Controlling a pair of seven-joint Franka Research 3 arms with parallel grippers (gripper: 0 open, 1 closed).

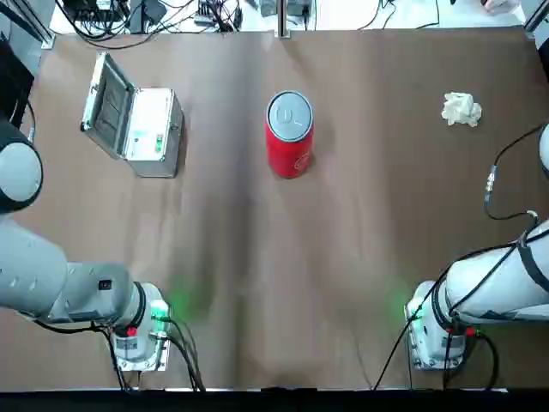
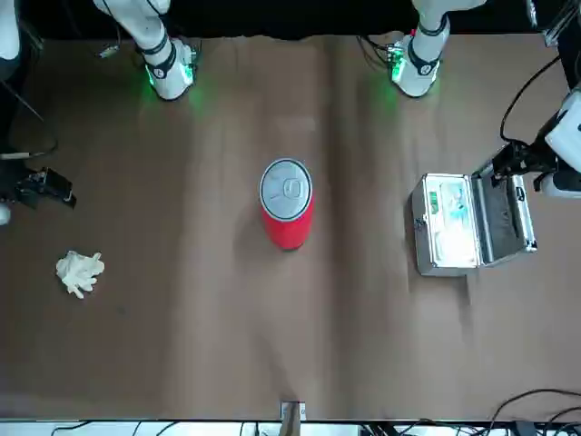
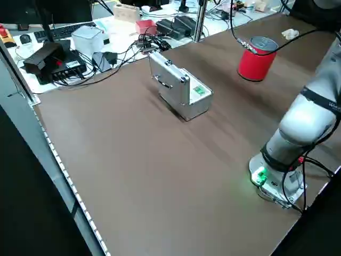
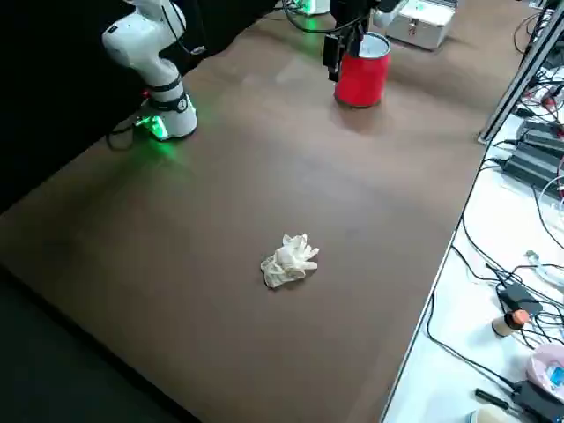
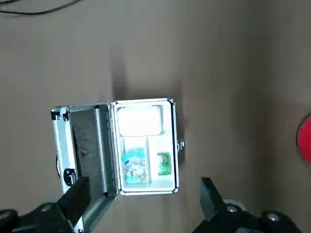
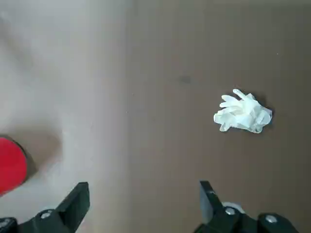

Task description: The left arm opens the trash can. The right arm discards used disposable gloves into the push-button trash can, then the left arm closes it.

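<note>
The red trash can (image 1: 289, 137) stands upright mid-table toward the far side, its silver push-button lid (image 2: 286, 189) down. The cream-white wad of gloves (image 1: 461, 109) lies on the table at the far right, well apart from the can. My left gripper (image 5: 144, 194) hangs open high over the left side, above a silver case; the can's red edge (image 5: 306, 138) shows off to one side. My right gripper (image 6: 143, 194) hangs open high over the right side, holding nothing, with the gloves (image 6: 243, 113) and the can (image 6: 9, 165) both below it.
A silver metal case (image 1: 137, 129) with its hinged lid raised sits at the far left, small items inside it (image 5: 141, 145). Both arm bases (image 1: 141, 330) (image 1: 437, 330) stand at the near edge. Cables and gear lie beyond the far edge (image 3: 106, 48).
</note>
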